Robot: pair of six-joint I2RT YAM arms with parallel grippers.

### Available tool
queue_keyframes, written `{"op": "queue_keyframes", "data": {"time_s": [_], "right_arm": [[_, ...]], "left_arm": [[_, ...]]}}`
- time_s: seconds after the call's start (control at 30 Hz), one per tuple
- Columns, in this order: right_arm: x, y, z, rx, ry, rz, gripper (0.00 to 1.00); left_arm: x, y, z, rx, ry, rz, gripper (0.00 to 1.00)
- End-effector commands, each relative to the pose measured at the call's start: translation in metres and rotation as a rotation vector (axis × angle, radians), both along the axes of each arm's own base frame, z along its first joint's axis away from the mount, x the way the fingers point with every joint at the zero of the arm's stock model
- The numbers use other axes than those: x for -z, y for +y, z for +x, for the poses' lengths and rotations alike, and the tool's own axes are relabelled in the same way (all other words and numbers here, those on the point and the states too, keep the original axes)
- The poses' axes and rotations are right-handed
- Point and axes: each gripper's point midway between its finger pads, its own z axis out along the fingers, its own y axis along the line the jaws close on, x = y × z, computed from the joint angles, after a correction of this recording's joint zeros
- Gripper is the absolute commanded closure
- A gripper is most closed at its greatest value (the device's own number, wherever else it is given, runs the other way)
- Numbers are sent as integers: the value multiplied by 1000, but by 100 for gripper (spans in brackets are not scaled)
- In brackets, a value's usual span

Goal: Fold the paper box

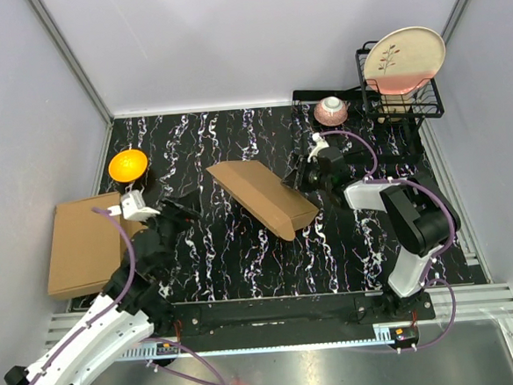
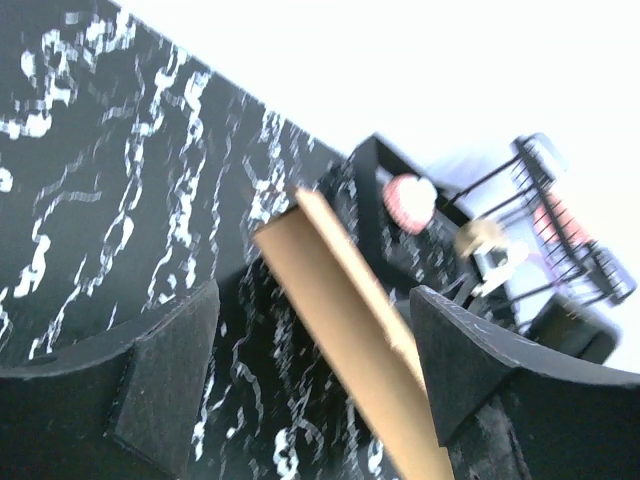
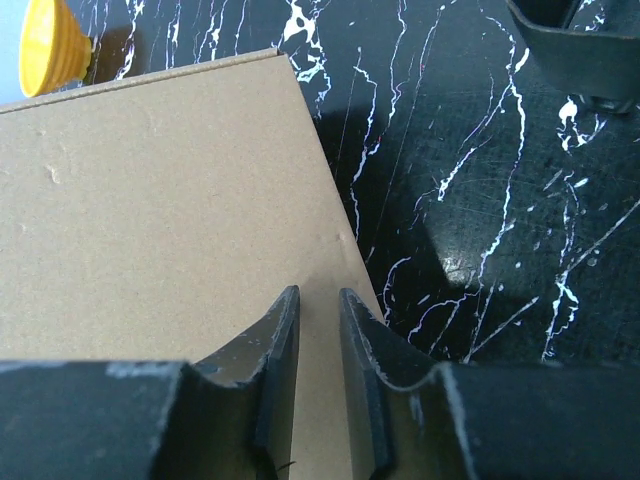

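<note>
From above, the left gripper (image 1: 186, 211) stands with its jaws wide apart and nothing between them. The paper box (image 1: 259, 197) lies slanted just ahead of it, apart from it. The right gripper (image 1: 298, 176) touches the box's far edge, and a stack of cardboard (image 1: 84, 244) sits behind the left pincer. In the left wrist view, the open left gripper (image 2: 315, 310) frames the paper box (image 2: 340, 310), which stands beyond its fingertips as a tilted slab. In the right wrist view, the right gripper (image 3: 312, 300) has its jaws nearly together, tips over the face of the paper box (image 3: 150, 220) near its edge. I cannot tell whether they pinch cardboard.
</note>
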Motion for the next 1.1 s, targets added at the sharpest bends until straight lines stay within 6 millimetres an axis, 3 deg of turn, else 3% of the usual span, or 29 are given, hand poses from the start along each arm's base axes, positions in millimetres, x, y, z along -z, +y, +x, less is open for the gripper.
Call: {"op": "queue_keyframes", "data": {"time_s": [0.0,0.27,0.43,0.6,0.83,1.07], "right_arm": [[67,-11,-50,-50,247,-114,72],[71,-6,-53,-67,270,-91,71],[73,-2,-58,-98,289,-70,71],[70,4,-64,-122,300,-27,70],[59,8,-75,-146,301,21,70],[50,18,-94,-209,305,62,68]], "left_arm": [[-44,19,1,-78,-87,9,20],[43,-19,13,13,127,5,21],[70,-21,14,-9,227,23,23],[81,-19,8,6,229,13,27],[93,-33,9,53,246,-15,27],[66,-45,21,77,183,-27,26]]}}
